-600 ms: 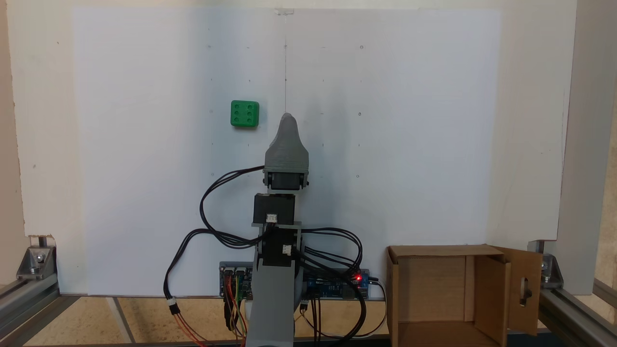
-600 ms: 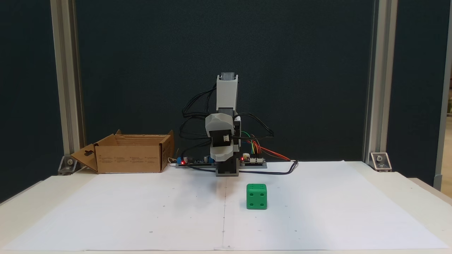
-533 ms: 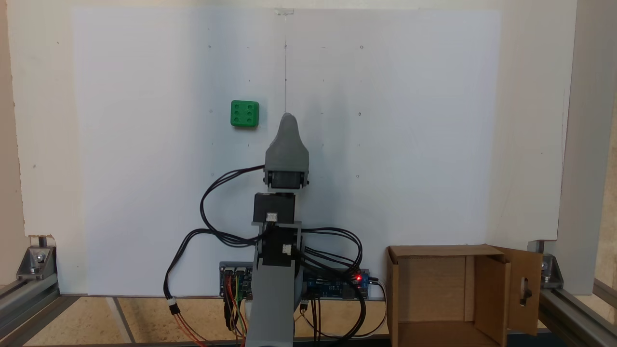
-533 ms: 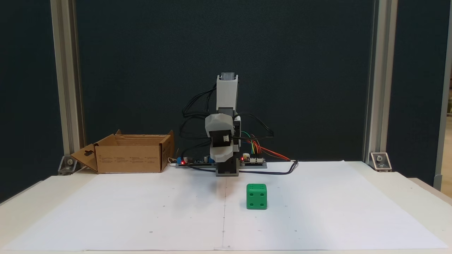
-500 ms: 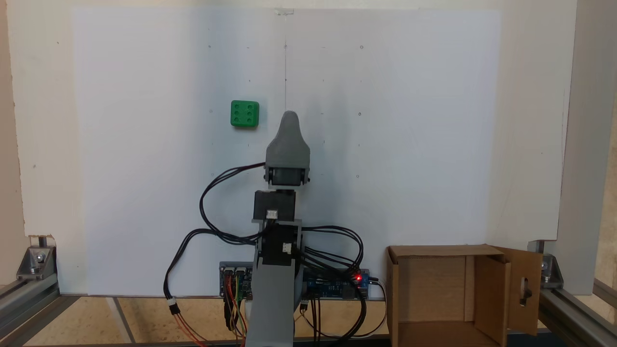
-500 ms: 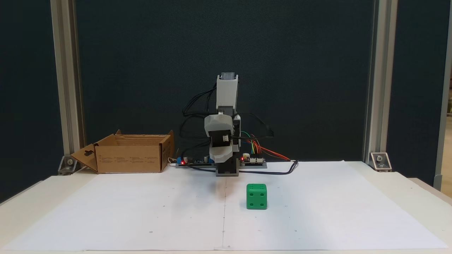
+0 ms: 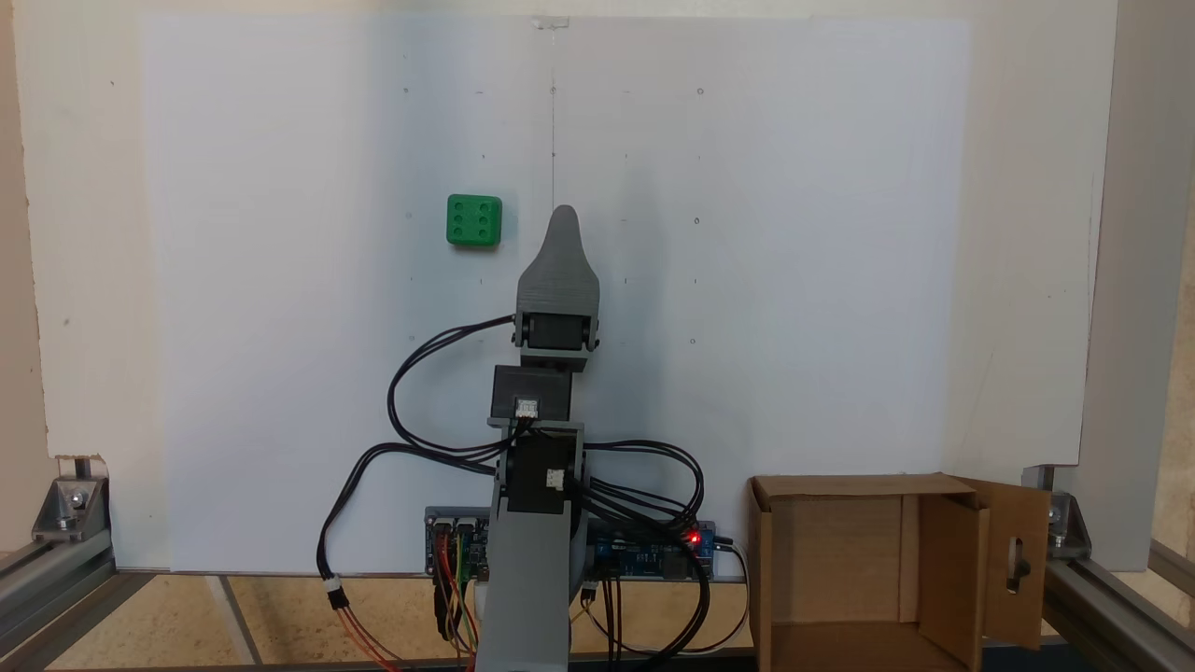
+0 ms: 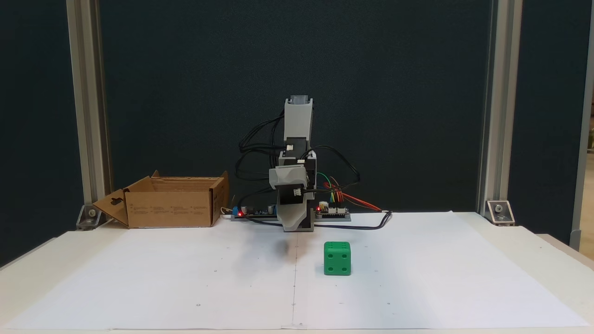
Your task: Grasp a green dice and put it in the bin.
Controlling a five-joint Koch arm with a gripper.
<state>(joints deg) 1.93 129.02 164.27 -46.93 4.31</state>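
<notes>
Green dice [image 7: 474, 220] resting flat on the white paper [image 7: 794, 280] that covers the surface [image 8: 533, 241], six pips up in the fixed view from above, four pips on the face toward the camera in the other fixed view [image 8: 337, 258]. Not touched by anything.

Grey arm [image 7: 532, 579] reaching out from its base over the middle of the paper, black cables [image 7: 411, 392] looping off its joints. Fingers [image 7: 562, 217] pointing away from the base in the view from above, tip close to the dice, a little to the right of it and about level with it in that picture, with a clear strip of paper between. From the front, fingers [image 8: 292, 226] hanging low, pointing nearly level toward the camera, behind the dice and to its left, above a soft shadow. Fingers partly open. Nothing held.

Cardboard box [image 7: 845, 569] standing open at the lower right corner in the view from above, beside the arm's base, one side flap with a cut-out slot swung outward. In the front view, box [image 8: 171, 206] at the back left, well apart from the dice. Circuit boards [image 7: 644, 551] with a red light at the foot of the arm. Aluminium posts [image 8: 88, 116] at both sides before a dark backdrop.
</notes>
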